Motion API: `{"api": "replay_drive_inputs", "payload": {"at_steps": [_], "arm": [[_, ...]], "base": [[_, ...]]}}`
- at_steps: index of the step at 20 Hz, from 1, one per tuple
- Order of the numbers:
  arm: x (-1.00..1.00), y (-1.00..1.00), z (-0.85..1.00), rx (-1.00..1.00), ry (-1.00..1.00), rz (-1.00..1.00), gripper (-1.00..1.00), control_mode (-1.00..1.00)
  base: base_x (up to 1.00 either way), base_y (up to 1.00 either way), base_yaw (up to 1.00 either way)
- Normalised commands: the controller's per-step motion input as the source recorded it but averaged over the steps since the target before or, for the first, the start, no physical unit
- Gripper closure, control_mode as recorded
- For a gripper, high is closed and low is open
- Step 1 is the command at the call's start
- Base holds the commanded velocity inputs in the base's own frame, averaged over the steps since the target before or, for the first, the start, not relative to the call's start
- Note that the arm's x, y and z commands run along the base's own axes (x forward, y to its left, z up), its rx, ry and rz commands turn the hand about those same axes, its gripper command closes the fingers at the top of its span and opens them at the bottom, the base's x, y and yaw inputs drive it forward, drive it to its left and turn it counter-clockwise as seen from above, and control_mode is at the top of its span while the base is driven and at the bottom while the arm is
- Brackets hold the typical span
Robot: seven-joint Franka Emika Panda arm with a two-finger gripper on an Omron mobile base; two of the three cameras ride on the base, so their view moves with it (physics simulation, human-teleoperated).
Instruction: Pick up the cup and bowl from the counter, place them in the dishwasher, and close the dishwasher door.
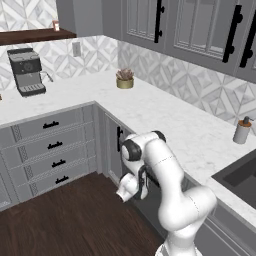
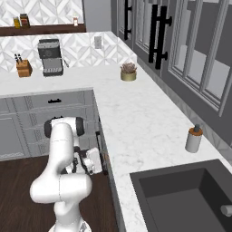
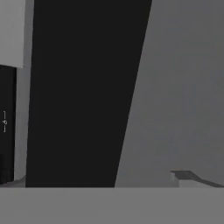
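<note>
The gripper (image 1: 123, 192) is held low against the cabinet fronts below the table (image 1: 165, 112), probably to reach the dishwasher. Its jaws are spread fully, and nothing is gripped.

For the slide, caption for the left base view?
Panda arm folded low in front of the grey cabinets under the marble counter; potted plant, coffee machine and soap dispenser on top.

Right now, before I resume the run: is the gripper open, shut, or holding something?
Gripper: open, holding nothing, low beside the grey cabinets.
</note>
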Motion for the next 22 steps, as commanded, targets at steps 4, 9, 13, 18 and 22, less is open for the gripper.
{"api": "replay_drive_inputs", "payload": {"at_steps": [4,9,13,18,22], "arm": [[0.28,-1.00,-0.63,0.07,0.00,0.08,-1.00,-1.00],[0.34,-1.00,-0.66,0.07,0.00,0.09,-1.00,-1.00],[0.34,-1.00,-0.69,0.09,0.00,0.10,-1.00,-1.00],[0.47,-1.00,-0.44,0.09,0.06,0.07,-1.00,-1.00],[0.69,-1.00,-0.19,0.11,0.09,0.00,-1.00,-1.00]], "base": [[0.00,0.00,0.00],[0.00,0.00,0.00],[0.00,0.00,0.00],[0.00,0.00,0.00],[0.00,0.00,0.00]]}}
